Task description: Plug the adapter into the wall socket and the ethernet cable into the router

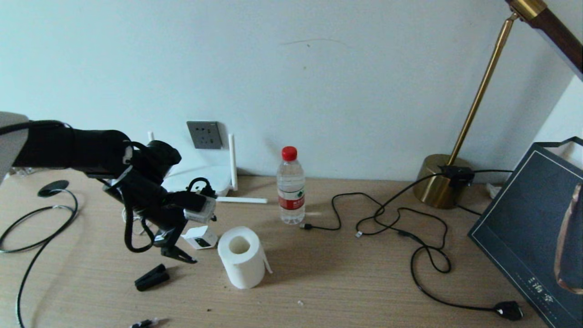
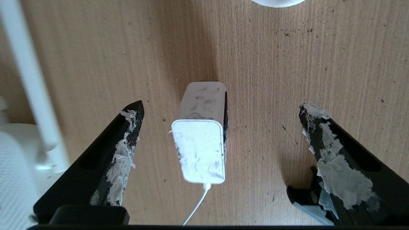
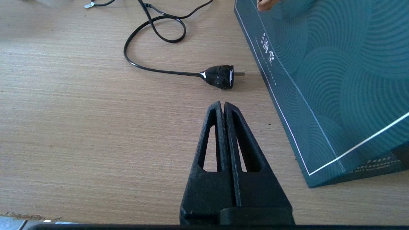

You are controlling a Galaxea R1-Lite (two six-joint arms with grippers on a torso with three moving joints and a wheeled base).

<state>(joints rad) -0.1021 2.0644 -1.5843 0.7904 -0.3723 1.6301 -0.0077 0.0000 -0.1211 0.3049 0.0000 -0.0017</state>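
The white adapter (image 1: 200, 237) lies on the wooden desk with its thin white cord trailing back. My left gripper (image 1: 189, 246) hovers over it, open. In the left wrist view the adapter (image 2: 199, 150) sits between the spread fingertips (image 2: 135, 111), touching neither. The dark grey wall socket (image 1: 204, 134) is on the wall behind the white router (image 1: 200, 178). The thick black ethernet cable (image 1: 75, 209) loops at the far left, and its plug end (image 1: 145, 323) lies at the desk's front edge. My right gripper (image 3: 223, 105) rests shut and empty, low over the desk.
A black clip (image 1: 151, 278), a toilet roll (image 1: 241, 257) and a water bottle (image 1: 291, 184) stand near the adapter. Thin black cables (image 1: 396, 218) run to a black plug (image 3: 219, 76). A brass lamp base (image 1: 439, 182) and a dark bag (image 1: 537, 228) fill the right.
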